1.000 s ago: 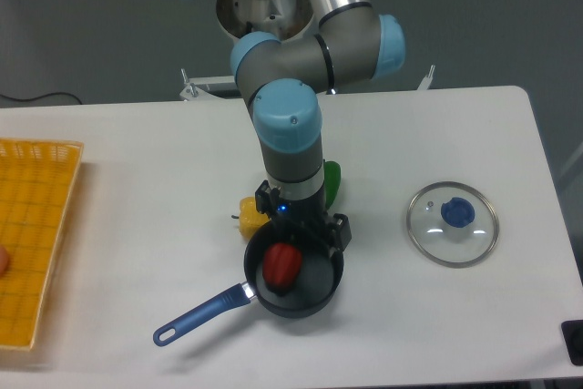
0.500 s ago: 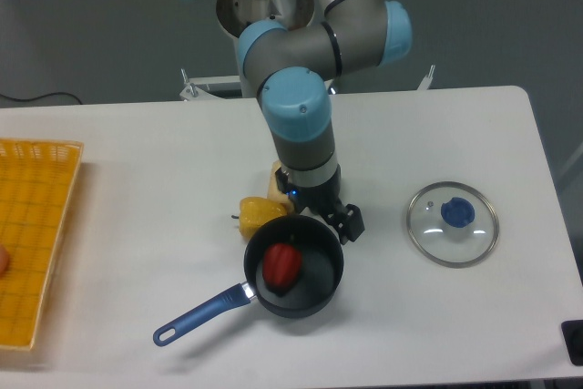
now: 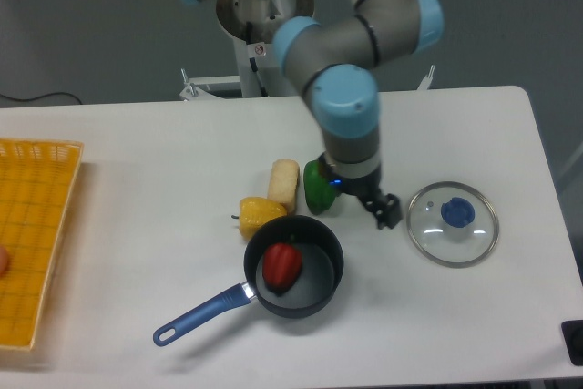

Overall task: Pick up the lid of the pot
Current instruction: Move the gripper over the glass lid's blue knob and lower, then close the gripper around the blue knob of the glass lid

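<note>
pot lid (image 3: 474, 245): right of frame, blue knob (image 3: 458, 212) upward for gripping
gripper (image 3: 361, 194): right of centre, fingers apart, likely to straddle it

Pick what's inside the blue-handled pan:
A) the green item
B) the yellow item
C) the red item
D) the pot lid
C: the red item rests within the walls of the blue-handled pan, while the pot lid lies outside it, toward the right of the image.
</note>
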{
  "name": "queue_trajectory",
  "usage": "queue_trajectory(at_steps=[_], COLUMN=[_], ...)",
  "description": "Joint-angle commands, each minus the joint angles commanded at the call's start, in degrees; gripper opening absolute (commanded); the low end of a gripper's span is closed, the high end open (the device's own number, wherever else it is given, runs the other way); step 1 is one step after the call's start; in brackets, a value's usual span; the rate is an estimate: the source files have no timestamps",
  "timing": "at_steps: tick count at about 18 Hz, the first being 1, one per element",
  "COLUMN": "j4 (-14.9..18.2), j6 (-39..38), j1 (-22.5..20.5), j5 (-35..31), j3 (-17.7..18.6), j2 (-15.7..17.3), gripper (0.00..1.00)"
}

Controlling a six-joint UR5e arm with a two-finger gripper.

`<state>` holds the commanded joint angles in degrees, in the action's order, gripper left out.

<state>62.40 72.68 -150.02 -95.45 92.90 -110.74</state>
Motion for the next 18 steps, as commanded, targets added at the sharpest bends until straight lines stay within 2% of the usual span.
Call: queue_trajectory(at_steps=[2, 7, 14, 18], j4=[-0.3, -0.2, -0.2, -0.5], j6=[1.0, 13.1, 16.9, 22.3], j1=[-2.2, -7.6, -8.1, -8.1], j5=[0.2, 0.0, -0.4, -0.4], j3=[-0.1, -0.2, -1.2, -1.8], j2=[-1.1, -2.4, -3.6, -4.3], gripper=[1.00, 1.00, 1.00, 1.00])
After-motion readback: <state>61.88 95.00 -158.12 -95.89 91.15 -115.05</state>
